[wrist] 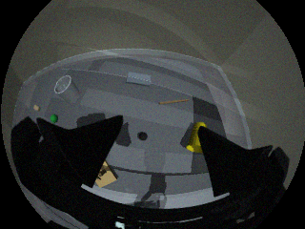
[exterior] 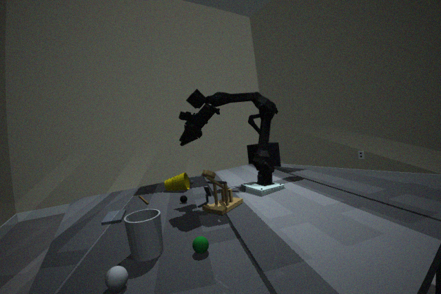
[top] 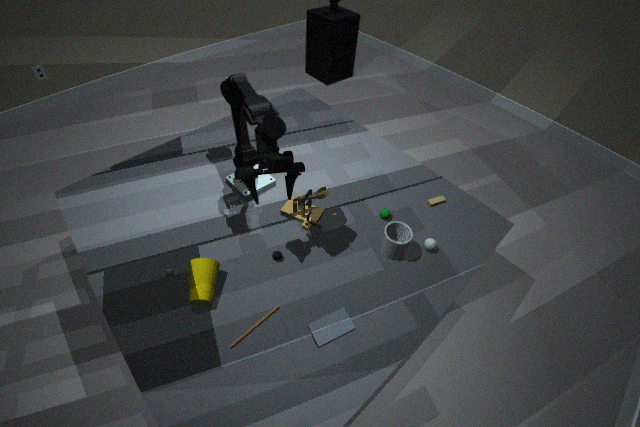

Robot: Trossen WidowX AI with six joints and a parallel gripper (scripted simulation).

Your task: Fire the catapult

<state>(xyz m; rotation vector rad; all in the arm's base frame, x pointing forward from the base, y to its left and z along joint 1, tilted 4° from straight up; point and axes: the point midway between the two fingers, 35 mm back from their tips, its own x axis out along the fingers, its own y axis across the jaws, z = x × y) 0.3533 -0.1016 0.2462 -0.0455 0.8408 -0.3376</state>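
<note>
The wooden catapult (top: 292, 211) (exterior: 231, 206) (wrist: 107, 178) stands upright in front of the robot's base. Its spoon (top: 322, 192) (exterior: 209, 173) is raised toward the white mug's side; I see no ball in it. The white mug (top: 390, 247) (exterior: 145, 239) (wrist: 71, 92) stands upright. Near it lie a green ball (top: 385, 213) (exterior: 200, 244) (wrist: 53, 118) and a white ball (top: 430, 244) (exterior: 116, 277). A black ball (top: 277, 255) (exterior: 183, 199) (wrist: 142, 135) lies on the other side of the catapult. My gripper (top: 273, 200) (exterior: 181, 143) (wrist: 162, 125) is open and empty, pointing down, high above the table.
A yellow cup (top: 203, 280) (exterior: 177, 182) (wrist: 195, 135) lies on its side, a small grey ball (top: 169, 271) beside it. A thin stick (top: 254, 326) (wrist: 173, 101), a flat grey plate (top: 331, 328) (exterior: 114, 216) and a small tan block (top: 437, 200) (wrist: 36, 108) lie farther out.
</note>
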